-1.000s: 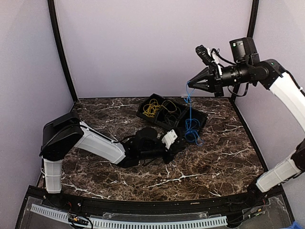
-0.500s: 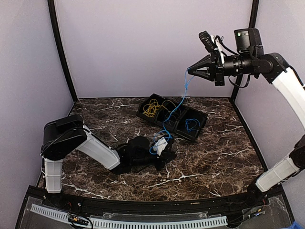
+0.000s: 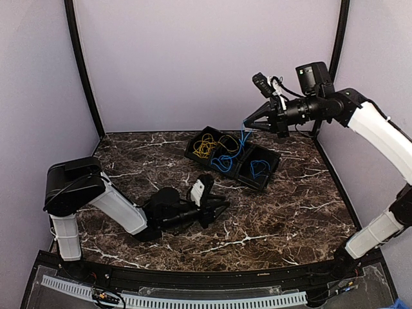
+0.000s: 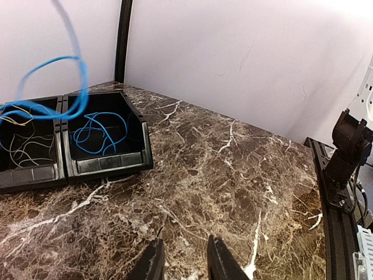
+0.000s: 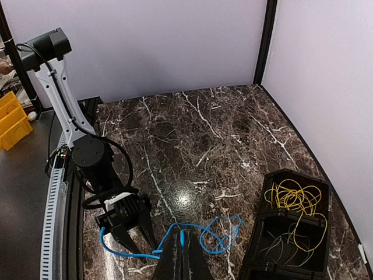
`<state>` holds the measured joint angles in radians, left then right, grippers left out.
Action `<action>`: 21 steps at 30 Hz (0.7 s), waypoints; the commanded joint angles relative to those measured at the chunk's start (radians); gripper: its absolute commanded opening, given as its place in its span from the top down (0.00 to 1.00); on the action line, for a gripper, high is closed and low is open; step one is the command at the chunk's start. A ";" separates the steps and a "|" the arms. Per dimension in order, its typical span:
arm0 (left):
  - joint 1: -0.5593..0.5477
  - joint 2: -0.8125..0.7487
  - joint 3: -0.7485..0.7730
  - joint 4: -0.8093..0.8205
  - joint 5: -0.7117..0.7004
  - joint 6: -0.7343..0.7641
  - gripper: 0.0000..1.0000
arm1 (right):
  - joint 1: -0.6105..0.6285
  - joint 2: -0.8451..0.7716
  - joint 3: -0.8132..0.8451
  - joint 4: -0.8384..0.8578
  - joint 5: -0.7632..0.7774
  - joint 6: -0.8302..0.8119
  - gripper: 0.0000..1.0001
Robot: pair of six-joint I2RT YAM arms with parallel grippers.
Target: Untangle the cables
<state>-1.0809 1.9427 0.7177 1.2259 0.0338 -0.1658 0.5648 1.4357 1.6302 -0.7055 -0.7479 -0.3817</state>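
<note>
My right gripper (image 3: 248,123) hangs high over the black bins, shut on the blue cable (image 3: 226,159), whose loops dangle onto the middle compartment. The right wrist view shows its fingers closed (image 5: 182,235) on the blue cable (image 5: 224,233). The yellow cable (image 3: 206,147) lies coiled in the left compartment (image 5: 294,201). Another blue coil (image 3: 259,169) lies in the right compartment (image 4: 99,131). My left gripper (image 3: 219,209) hovers low over the marble in front of the bins, open, with only bare table between its fingers (image 4: 185,256).
The row of three black bins (image 3: 267,183) stands at the back centre of the marble table (image 3: 296,212). Thin pale wires (image 4: 29,149) lie in the middle compartment. Purple walls close in the back and sides.
The left gripper has let go of the blue cable, opened and drawn back left. The right gripper has come down and left, and the cable's loops have swung over the bins.
</note>
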 commanded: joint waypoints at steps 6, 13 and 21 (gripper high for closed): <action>-0.003 -0.087 -0.035 -0.016 -0.150 -0.064 0.69 | 0.003 -0.003 -0.263 0.216 0.001 0.055 1.00; -0.001 -0.217 -0.088 -0.244 -0.249 -0.063 0.65 | -0.008 0.035 -0.397 0.276 0.027 0.057 1.00; 0.025 -0.265 -0.077 -0.532 -0.020 0.047 0.55 | -0.034 0.038 -0.452 0.315 0.056 0.058 1.00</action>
<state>-1.0664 1.6821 0.6003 0.8955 -0.1318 -0.1955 0.5453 1.4757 1.1965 -0.4564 -0.7021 -0.3325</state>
